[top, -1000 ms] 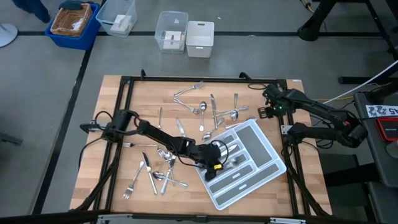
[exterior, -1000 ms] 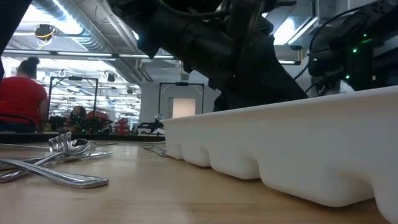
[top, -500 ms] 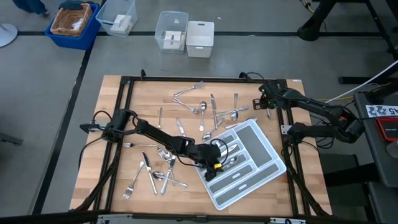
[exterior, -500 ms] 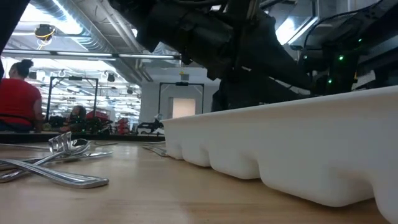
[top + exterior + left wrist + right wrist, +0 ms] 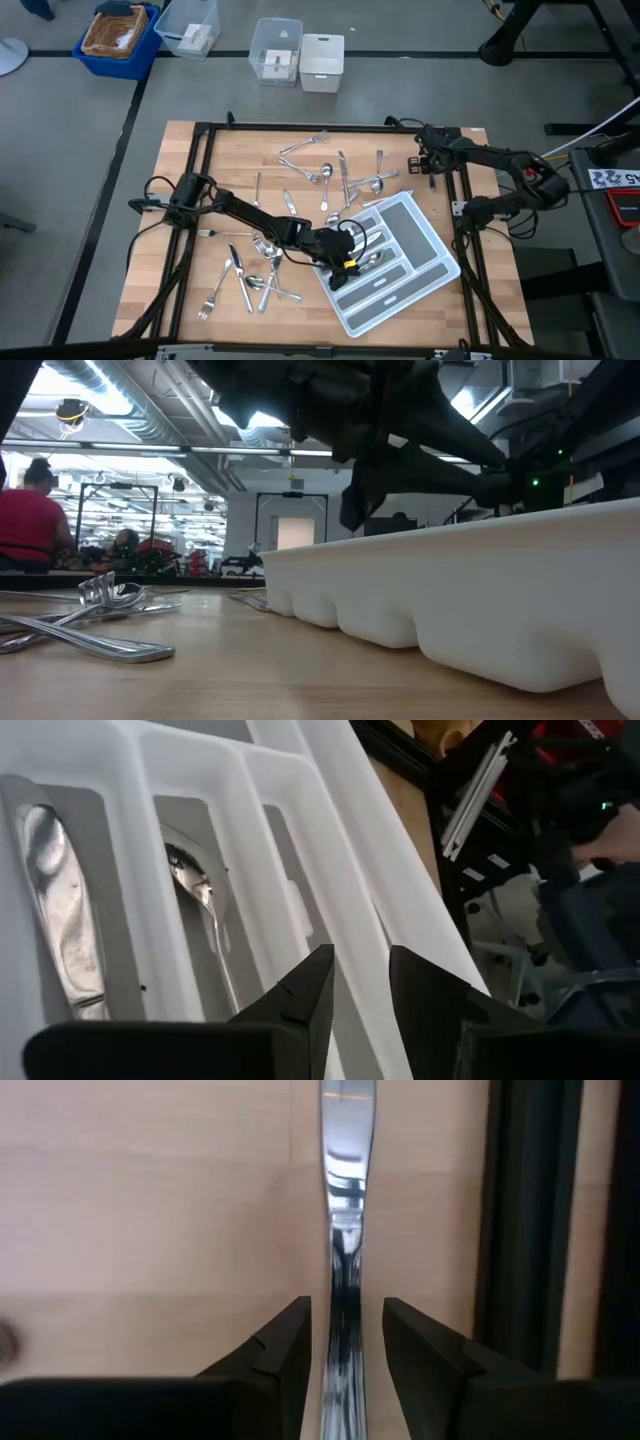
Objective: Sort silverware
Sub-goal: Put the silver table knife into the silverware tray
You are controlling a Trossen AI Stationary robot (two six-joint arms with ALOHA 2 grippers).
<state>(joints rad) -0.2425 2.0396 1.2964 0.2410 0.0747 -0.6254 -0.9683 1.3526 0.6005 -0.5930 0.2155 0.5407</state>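
Left gripper (image 5: 352, 990) over the tray (image 5: 432, 262) slots, jaws slightly apart, empty — spoons (image 5: 200, 910) already sit there. Right gripper (image 5: 342, 1342) straddles a knife (image 5: 345, 1230) on the tabletop (image 5: 230, 180), jaws apart, not clamped — likely lining up a pick.

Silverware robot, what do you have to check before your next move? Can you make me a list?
1. Left gripper empty over the tray: ok, fingers apart, nothing between them.
2. Spoon lying inside a tray slot: ok.
3. Right gripper lined up with a piece of silverware: ok, the handle runs between its fingers.
4. Right gripper already squeezing that piece: not yet, clear gaps show on both sides.
5. More silverware left on the table: not ok, lots of forks and spoons still lie loose.
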